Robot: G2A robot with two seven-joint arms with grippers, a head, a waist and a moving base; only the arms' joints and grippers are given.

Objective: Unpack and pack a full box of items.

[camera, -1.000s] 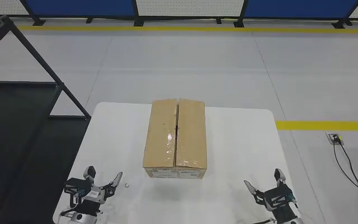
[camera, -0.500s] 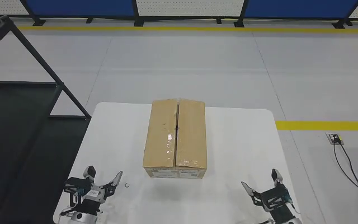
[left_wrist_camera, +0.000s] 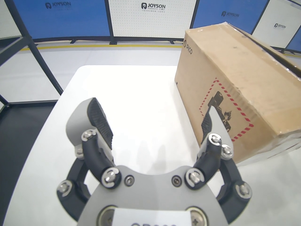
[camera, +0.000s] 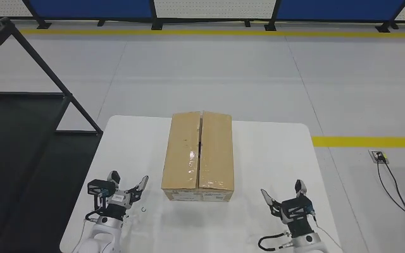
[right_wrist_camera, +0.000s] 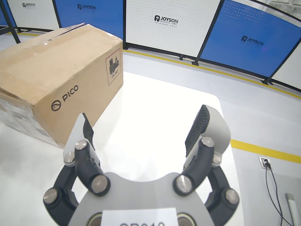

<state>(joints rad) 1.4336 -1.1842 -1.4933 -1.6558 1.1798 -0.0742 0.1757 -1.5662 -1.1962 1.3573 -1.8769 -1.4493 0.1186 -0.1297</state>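
A brown cardboard box [camera: 199, 155] stands shut in the middle of the white table [camera: 272, 164], its top flaps folded down with a gap along the centre seam. Its printed side faces show in the left wrist view [left_wrist_camera: 230, 95] and the right wrist view [right_wrist_camera: 58, 76]. My left gripper [camera: 128, 186] [left_wrist_camera: 152, 116] is open and empty near the table's front left, just off the box's near left corner. My right gripper [camera: 281, 191] [right_wrist_camera: 143, 123] is open and empty near the front right, a little off the box's near right corner.
A tiny ring-like object [camera: 145, 209] lies on the table beside the left gripper. A black metal frame [camera: 57, 95] stands off the table's left side. Blue and white partition panels [right_wrist_camera: 169, 19] line the far floor. A cable and floor socket [camera: 378, 156] lie right of the table.
Both grippers have moved forward from the table's front edge toward the box, the right one also shifting inward. The box has not moved.
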